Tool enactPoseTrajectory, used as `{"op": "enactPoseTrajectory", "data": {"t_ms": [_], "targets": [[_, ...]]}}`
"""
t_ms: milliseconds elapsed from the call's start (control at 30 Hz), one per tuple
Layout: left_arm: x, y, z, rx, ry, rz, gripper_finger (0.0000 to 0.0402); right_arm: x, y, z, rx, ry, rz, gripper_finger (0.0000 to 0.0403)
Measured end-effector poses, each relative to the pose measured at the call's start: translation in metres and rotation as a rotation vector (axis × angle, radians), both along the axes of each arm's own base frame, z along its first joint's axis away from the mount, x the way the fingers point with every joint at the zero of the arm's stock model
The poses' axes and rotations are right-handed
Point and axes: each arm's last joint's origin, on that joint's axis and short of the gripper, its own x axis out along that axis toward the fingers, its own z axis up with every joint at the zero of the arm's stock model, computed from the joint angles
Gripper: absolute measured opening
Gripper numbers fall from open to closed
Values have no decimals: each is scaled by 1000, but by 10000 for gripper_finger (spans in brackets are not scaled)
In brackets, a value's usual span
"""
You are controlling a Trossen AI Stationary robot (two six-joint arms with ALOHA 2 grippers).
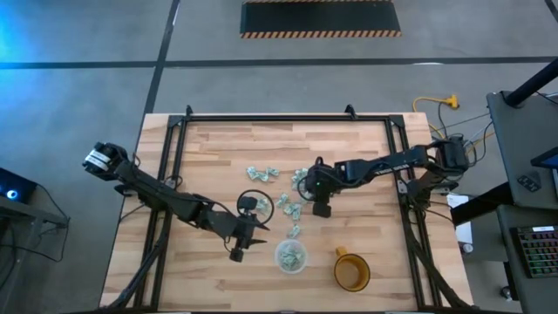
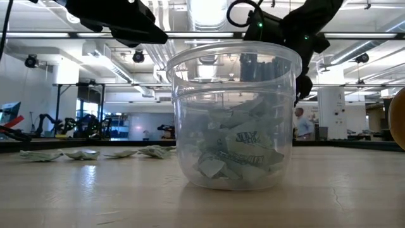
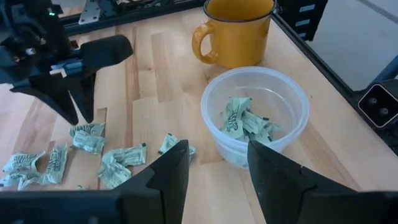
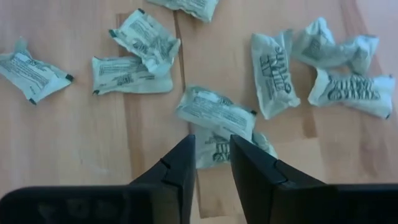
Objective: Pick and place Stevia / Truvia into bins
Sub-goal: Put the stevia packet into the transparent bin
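On the counter: a butcher-block wooden counter (image 1: 218,148) carries everything, with a dark frame along its edges.
Sachets, loose: pale green and white Stevia sachets (image 1: 262,174) lie scattered around the middle of the counter, some alone, some bunched; one lone sachet (image 1: 294,231) lies just beside the cup.
Sachets, close up: in the right wrist view the scattered sachets (image 4: 214,111) lie flat on the wood, a few overlapping, printed sides up.
Cup: the clear plastic cup (image 1: 291,256) stands upright near the counter's front edge, between the left tool and the mug.
Cup contents: several crumpled sachets (image 2: 235,155) sit in the bottom of the cup, filling it less than halfway; the left wrist view shows them heaped loosely inside (image 3: 247,122).
Mug: an amber mug (image 1: 352,270) stands just beside the cup, apart from it, handle turned toward the counter's middle.
Right tool: the right tool (image 1: 320,208) hangs over the sachet cluster at mid-counter; its fingers (image 4: 180,165) are spread a little, with a narrow gap, right above a sachet and pinching nothing that shows.
Left tool: the left tool (image 1: 236,253) hangs high beside the cup, on the side away from the mug; its fingers (image 3: 171,171) stand spread apart and empty.
Background: the low view looks past the cup into a workshop room, where a person (image 2: 304,123) stands far off.
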Motion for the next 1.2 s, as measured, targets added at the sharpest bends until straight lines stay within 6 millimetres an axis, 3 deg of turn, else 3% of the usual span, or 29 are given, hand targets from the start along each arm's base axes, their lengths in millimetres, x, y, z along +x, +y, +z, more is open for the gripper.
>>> {"op": "enactPoseTrajectory", "data": {"t_ms": [567,1000,1200], "targets": [[0,0,0,0,0,1,148,-5,0,-11,16,-21,-41,182],[0,0,0,0,0,1,148,-9,0,-22,30,6,-67,186],[0,0,0,1,1,1,148,-2,0,-32,30,30,-67,185]]}}
